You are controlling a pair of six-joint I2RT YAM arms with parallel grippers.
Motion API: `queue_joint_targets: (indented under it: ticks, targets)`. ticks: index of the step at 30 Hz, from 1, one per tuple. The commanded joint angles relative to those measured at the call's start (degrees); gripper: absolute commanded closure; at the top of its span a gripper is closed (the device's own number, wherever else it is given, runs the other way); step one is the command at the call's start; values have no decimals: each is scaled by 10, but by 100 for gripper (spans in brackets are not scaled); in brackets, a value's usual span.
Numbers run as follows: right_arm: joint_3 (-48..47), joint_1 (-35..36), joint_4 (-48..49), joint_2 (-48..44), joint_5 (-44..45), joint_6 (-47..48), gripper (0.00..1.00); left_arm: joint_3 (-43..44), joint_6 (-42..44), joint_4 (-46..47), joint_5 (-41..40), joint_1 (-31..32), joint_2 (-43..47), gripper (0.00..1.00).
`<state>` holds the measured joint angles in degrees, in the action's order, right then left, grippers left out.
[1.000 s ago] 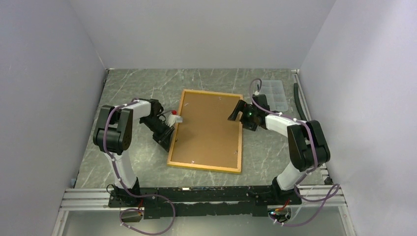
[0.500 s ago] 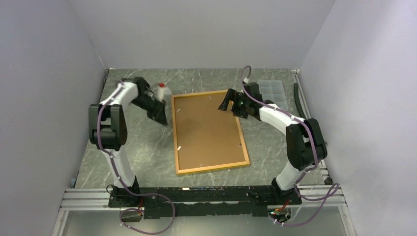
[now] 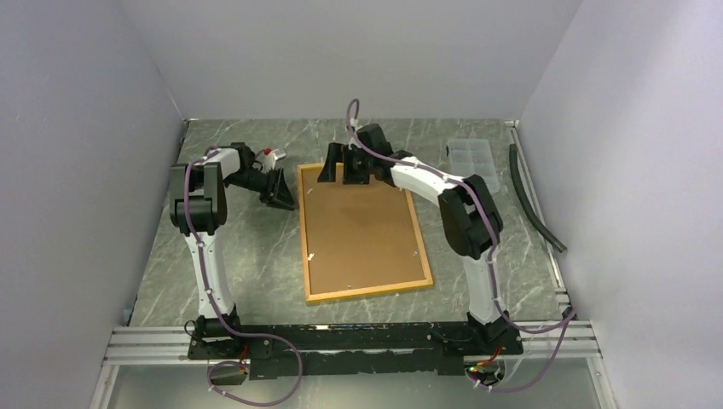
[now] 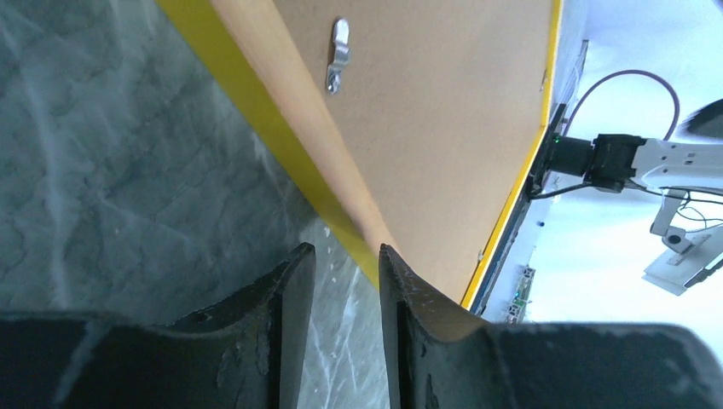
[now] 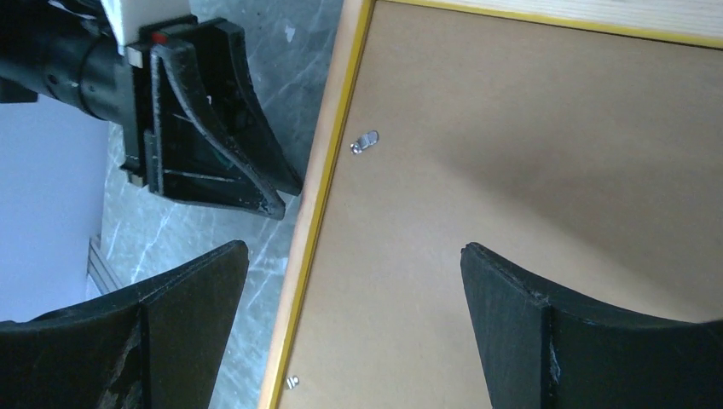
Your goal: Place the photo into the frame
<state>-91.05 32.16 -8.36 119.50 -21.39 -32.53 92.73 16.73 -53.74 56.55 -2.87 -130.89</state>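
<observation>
Nearest me, the two arms rise from their bases along the table's [image 3: 247, 256] front edge. Past them the frame [image 3: 362, 226] lies flat on the marbled top, back upward, so I see brown board inside a thin yellow border, with a small metal clip [image 4: 338, 55] by the left rail. Further on, the left gripper [image 3: 280, 189] sits low just beside the frame's far-left corner; its jaws stand a narrow way apart with only bare table between them, and I cannot tell whether a finger touches the yellow edge. The right gripper [image 3: 343, 166] hangs over the frame's far end, spread wide and holding nothing. Beyond, to the far right, sits a clear compartment box [image 3: 471, 156]
</observation>
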Motion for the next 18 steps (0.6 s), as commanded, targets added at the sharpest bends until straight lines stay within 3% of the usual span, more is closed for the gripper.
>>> queue_joint_targets:
  ticks: [1,18]
  targets:
    - [-78,14,-5,55,-29,-2,0,10,-27,28,54,1,5,61]
    - [-195,46,27,203,-74,-82,4,-23,-44,77,7,19,-4,69]
